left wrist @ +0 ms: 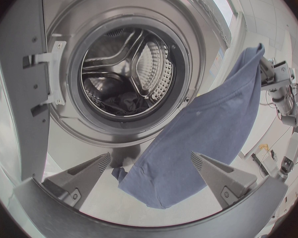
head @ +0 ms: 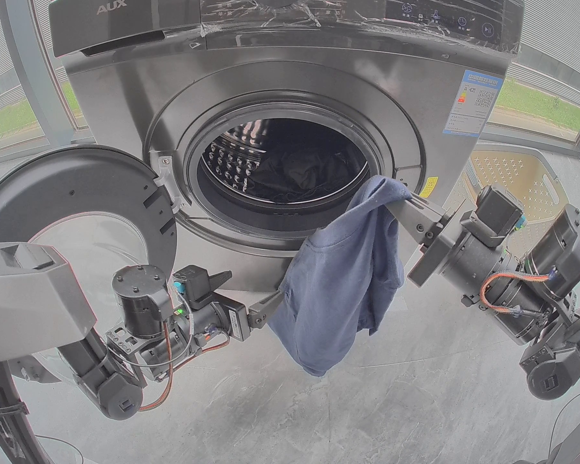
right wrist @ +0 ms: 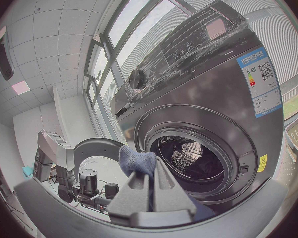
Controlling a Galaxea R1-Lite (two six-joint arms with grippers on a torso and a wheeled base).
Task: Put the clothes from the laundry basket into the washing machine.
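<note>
One blue shirt (head: 341,272) hangs from my right pincer (head: 396,206), which is clamped tight on a bunched corner just beside the lower right rim of the washing machine (head: 380,78) mouth. The rest of the cloth droops outside toward the floor (head: 399,407). My left pincer (head: 272,303) stands wide apart, low in front of the machine at the shirt's lower edge, gripping nothing; whether it touches the cloth I cannot tell.

To do this step well, I judge, the held corner should go over the rim and deep into the drum (head: 238,156) before I let go. The left pincer should gather the trailing hem so it does not drape across the opening.

Some dark clothes (head: 303,169) lie at the bottom of the drum, with room above them. The door (head: 77,188) is swung fully open on the left, close by my left arm, and may crowd its sweep. The laundry basket (head: 522,175) sits right of the machine, behind my right arm.
</note>
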